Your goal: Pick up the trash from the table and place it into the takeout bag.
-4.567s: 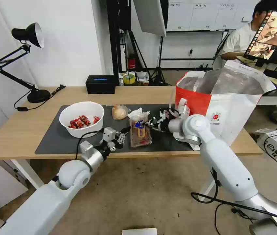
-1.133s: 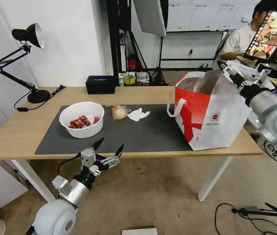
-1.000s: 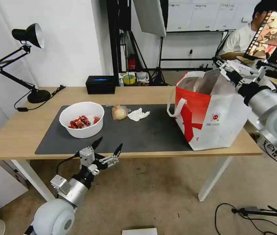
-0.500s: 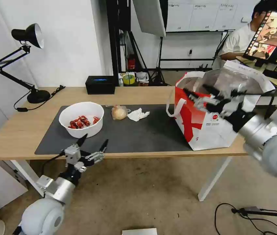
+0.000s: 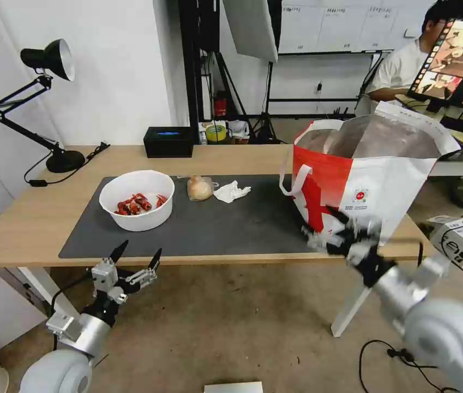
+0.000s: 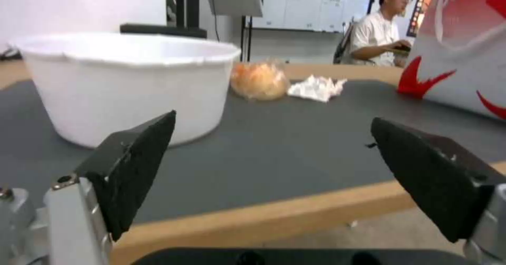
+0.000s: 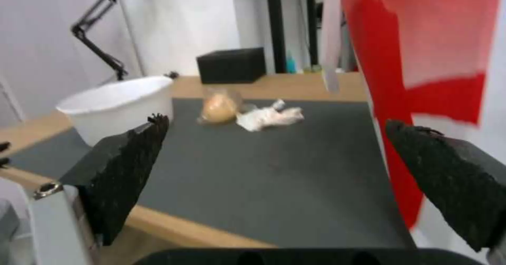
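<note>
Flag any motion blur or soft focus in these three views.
Head view: the right gripper is smeared by motion below the takeout bag; the table is crisp. Left wrist view: the bowl looks soft. Right wrist view: the bag's red side is blurred.

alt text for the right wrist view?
Open right gripper hangs past the near edge of the table; across the grey mat lie a white bowl, bagged beige lump and crumpled tissue, beside the red-and-white takeout bag.

White bowl (image 5: 137, 199) (red shells inside), dark grey mat (image 5: 231, 229), red-and-white takeout bag (image 5: 362, 185).
</note>
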